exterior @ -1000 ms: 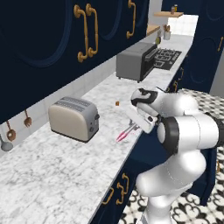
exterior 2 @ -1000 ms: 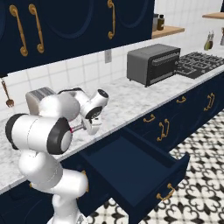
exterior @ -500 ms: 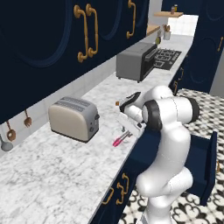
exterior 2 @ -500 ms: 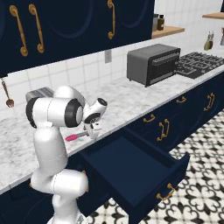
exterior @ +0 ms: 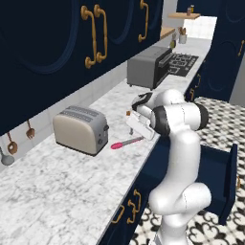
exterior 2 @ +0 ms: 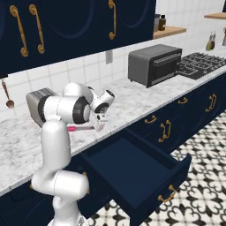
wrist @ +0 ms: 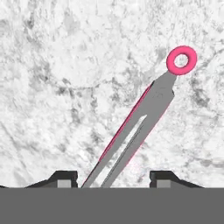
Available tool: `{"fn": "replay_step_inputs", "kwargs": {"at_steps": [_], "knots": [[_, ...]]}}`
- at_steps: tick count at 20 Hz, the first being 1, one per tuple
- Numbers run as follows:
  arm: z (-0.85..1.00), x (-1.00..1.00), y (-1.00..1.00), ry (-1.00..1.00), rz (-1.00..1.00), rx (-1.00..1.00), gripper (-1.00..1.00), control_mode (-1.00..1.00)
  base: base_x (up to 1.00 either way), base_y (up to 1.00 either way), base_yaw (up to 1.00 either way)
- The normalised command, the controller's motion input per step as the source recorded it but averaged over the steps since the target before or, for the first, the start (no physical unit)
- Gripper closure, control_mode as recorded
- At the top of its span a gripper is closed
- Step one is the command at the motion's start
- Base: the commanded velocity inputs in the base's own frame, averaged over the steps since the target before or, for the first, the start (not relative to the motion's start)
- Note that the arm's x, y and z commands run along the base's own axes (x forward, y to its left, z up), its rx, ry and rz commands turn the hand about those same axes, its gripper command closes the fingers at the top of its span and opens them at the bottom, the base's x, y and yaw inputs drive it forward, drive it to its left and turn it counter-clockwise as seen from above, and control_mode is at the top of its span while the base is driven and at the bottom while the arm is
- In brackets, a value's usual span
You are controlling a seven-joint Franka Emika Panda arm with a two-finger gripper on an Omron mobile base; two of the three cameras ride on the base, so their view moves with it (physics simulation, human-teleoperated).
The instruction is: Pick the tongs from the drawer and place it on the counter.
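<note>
Hand view: tongs (wrist: 140, 127) between gripper (wrist: 113, 178) fingertips

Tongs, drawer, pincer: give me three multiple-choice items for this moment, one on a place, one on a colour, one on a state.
1. Where do the tongs lie?
A. in the drawer
B. on the counter, in front of the toaster
C. on the stove

2. What colour is the ring at the tongs' end?
A. pink
B. brass
C. green

3. How is the drawer?
A. shut
B. pulled open
C. taken out, on the floor

Answers:
1 B: they rest flat on the counter near the toaster.
2 A: the hand view shows a pink loop.
3 B: it juts out below the counter; the pincer stands open astride the tongs.
</note>
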Motion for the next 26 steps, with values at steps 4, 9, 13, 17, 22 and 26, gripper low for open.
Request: {"fn": "replay_step_inputs", "kwargs": {"at_steps": [4,9,13,17,22,26], "knots": [[0.41,-0.99,-0.29,-0.03,0.00,0.00,-1.00,-1.00,0.00,0.00,0.00],[0.86,-1.00,-0.54,-0.01,0.05,0.11,-1.00,-1.00,0.00,0.00,0.00],[0.82,-1.00,-0.49,-0.13,0.14,0.15,-1.00,-1.00,0.00,0.00,0.00],[0.88,-1.00,-0.42,-0.19,0.11,0.12,-1.00,-1.00,0.00,0.00,0.00],[0.77,-1.00,-0.10,-0.24,0.03,0.20,-1.00,-1.00,0.00,0.00,0.00],[0.28,-1.00,0.10,-0.48,0.00,0.23,-1.00,-1.00,0.00,0.00,0.00]]}}
